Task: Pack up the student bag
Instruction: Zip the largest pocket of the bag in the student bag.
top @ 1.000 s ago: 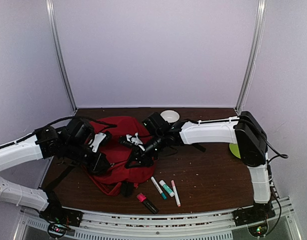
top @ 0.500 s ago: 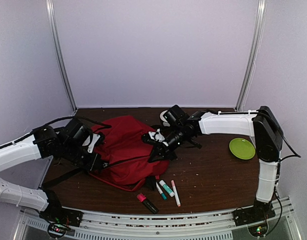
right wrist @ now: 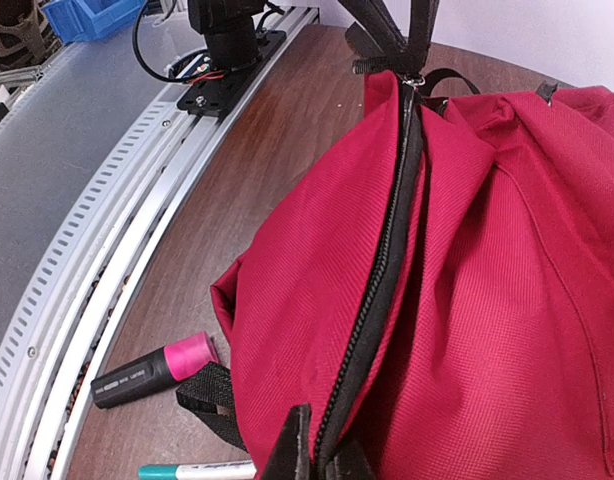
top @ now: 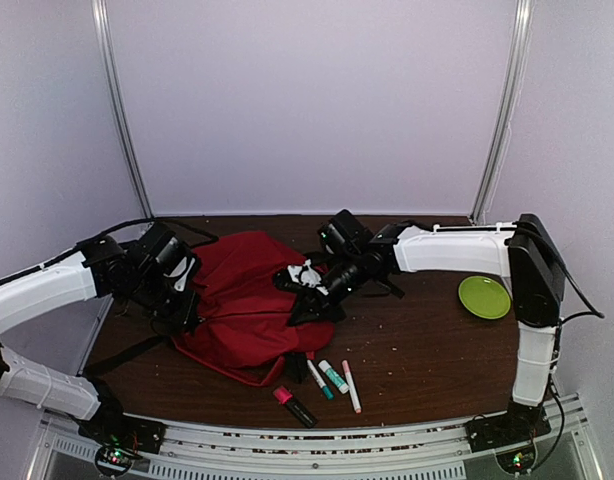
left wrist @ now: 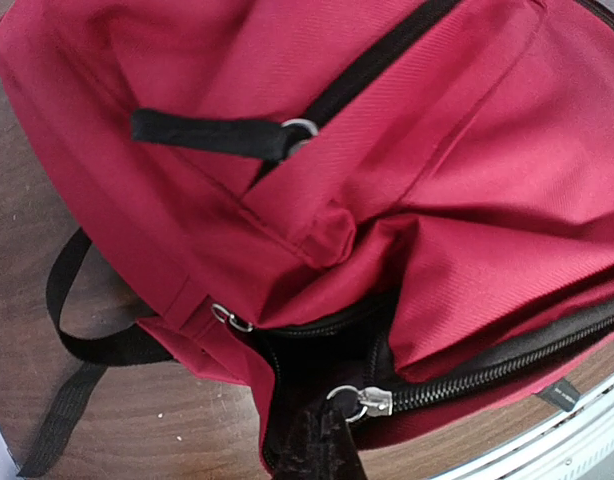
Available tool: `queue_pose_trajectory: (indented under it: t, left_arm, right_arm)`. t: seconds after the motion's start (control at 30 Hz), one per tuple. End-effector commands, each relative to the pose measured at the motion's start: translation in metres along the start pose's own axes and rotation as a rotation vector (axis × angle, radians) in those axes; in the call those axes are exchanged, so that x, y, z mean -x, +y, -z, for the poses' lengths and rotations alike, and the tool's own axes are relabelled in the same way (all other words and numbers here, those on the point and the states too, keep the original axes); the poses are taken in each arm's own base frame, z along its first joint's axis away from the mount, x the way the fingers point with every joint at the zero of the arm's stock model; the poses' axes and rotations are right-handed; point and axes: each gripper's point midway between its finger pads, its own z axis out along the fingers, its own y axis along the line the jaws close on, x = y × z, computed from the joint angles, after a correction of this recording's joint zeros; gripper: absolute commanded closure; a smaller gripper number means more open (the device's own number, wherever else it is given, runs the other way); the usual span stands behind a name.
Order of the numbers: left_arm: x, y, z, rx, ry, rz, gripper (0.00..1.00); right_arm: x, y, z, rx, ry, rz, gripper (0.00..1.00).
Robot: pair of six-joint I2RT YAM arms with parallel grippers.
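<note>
Your right gripper (right wrist: 320, 458) is pinched almost fully closed on the bag (right wrist: 467, 300), its fingers straddling the zip (right wrist: 385, 260) at the bag's right side. That is a thin bite on a fabric edge. Pull hard and it may slip out, and the mouth would flop shut.

Your left gripper (top: 177, 288) sits against the bag's left edge, and its own wrist view shows the jaws closed at the zip pull, but I cannot tell whether it holds anything. If it holds nothing, a tug from the right would likely drag the whole bag rather than open it.

The bag lies slumped on the table (top: 417, 350) between the two grippers, its mouth only partly gaping near the zip pull (left wrist: 365, 401). The highlighter (right wrist: 152, 372) and the pens (top: 335, 378) lie just beside the bag's near edge, so a sliding bag could sweep them toward the rail (right wrist: 97, 250). A loose strap (left wrist: 72, 335) trails off the bag's left side and could snag.
</note>
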Motion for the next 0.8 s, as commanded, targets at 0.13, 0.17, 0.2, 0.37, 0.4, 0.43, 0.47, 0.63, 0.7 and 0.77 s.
queue_pose_trajectory:
  t: [0.13, 0.17, 0.2, 0.37, 0.4, 0.43, 0.47, 0.63, 0.7, 0.77]
  left_arm:
    - [-0.058, 0.073, 0.021, 0.246, 0.227, 0.098, 1.00]
    - [-0.059, 0.074, 0.022, 0.247, 0.222, 0.098, 1.00]
    - [-0.058, 0.077, 0.024, 0.262, 0.213, 0.100, 1.00]
    - [-0.028, 0.105, 0.041, 0.343, 0.128, 0.124, 1.00]
    - [-0.019, 0.110, 0.043, 0.348, 0.105, 0.133, 1.00]
    - [-0.013, 0.115, 0.045, 0.352, 0.090, 0.141, 1.00]
    - [-0.007, 0.119, 0.047, 0.358, 0.079, 0.149, 1.00]
    - [-0.004, 0.113, 0.048, 0.311, 0.082, 0.158, 0.73]
    - [-0.004, 0.106, 0.057, 0.265, 0.046, 0.171, 0.60]
    - [0.003, 0.102, 0.074, 0.235, -0.022, 0.178, 0.53]
  right_arm:
    - [-0.005, -0.006, 0.032, -0.079, 0.037, -0.082, 1.00]
    - [-0.006, -0.005, 0.031, -0.083, 0.034, -0.086, 1.00]
    - [-0.006, -0.005, 0.026, -0.078, 0.028, -0.089, 1.00]
    - [0.033, -0.003, -0.011, -0.070, -0.006, -0.081, 1.00]
    - [0.043, -0.006, -0.017, -0.074, -0.019, -0.084, 1.00]
    - [0.051, -0.007, -0.024, -0.071, -0.026, -0.091, 1.00]
    - [0.060, -0.008, -0.029, -0.069, -0.033, -0.095, 1.00]
    - [0.064, -0.003, -0.046, -0.067, -0.004, -0.111, 0.90]
    - [0.055, -0.003, -0.044, -0.077, 0.014, -0.134, 0.80]
    - [0.049, 0.002, -0.038, -0.072, 0.040, -0.152, 0.68]
